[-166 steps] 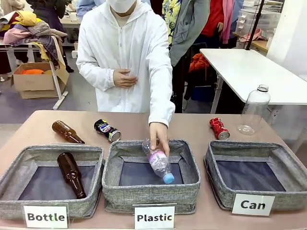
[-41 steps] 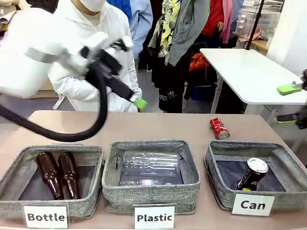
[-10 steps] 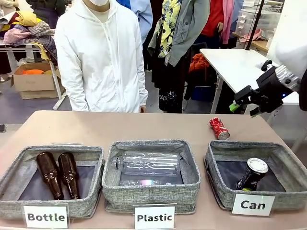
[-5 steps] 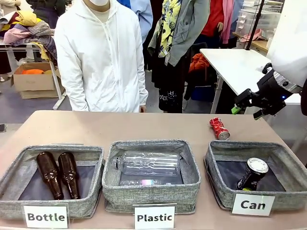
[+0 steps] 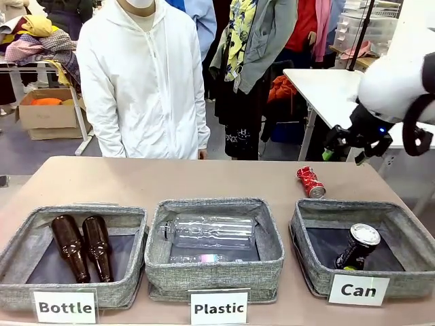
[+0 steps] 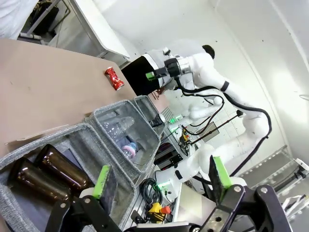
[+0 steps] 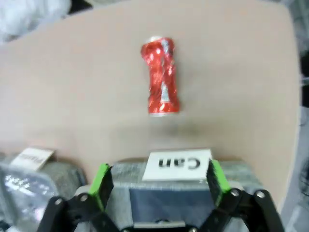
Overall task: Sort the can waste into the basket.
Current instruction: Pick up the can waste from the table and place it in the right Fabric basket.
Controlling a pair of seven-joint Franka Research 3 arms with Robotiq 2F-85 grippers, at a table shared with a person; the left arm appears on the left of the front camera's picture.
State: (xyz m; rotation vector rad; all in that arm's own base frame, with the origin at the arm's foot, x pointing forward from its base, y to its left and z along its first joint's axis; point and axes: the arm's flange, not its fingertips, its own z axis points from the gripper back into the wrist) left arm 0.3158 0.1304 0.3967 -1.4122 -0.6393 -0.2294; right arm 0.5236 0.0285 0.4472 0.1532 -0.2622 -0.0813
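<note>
A crushed red can (image 5: 310, 182) lies on the table just behind the grey "Can" basket (image 5: 300, 227). Inside that basket a black can (image 5: 358, 246) with a silver top leans against the front wall. My right gripper (image 5: 343, 155) hangs open above the table's back right, higher than the red can and a little right of it. Its wrist view looks down on the red can (image 7: 160, 82) beyond the basket's "Can" label (image 7: 178, 164), with the right gripper (image 7: 159, 183) holding nothing. My left gripper (image 6: 159, 176) is open and empty, far from the red can (image 6: 114, 78).
The "Bottle" basket (image 5: 75, 210) holds two brown bottles and the "Plastic" basket (image 5: 214, 204) holds clear bottles. A person in a white hoodie (image 5: 146, 81) stands at the far edge. A white table (image 5: 353, 95) stands behind on the right.
My right arm has swung lower and turned its wrist, keeping the open gripper above the back right of the table. Both cans lie where they were.
</note>
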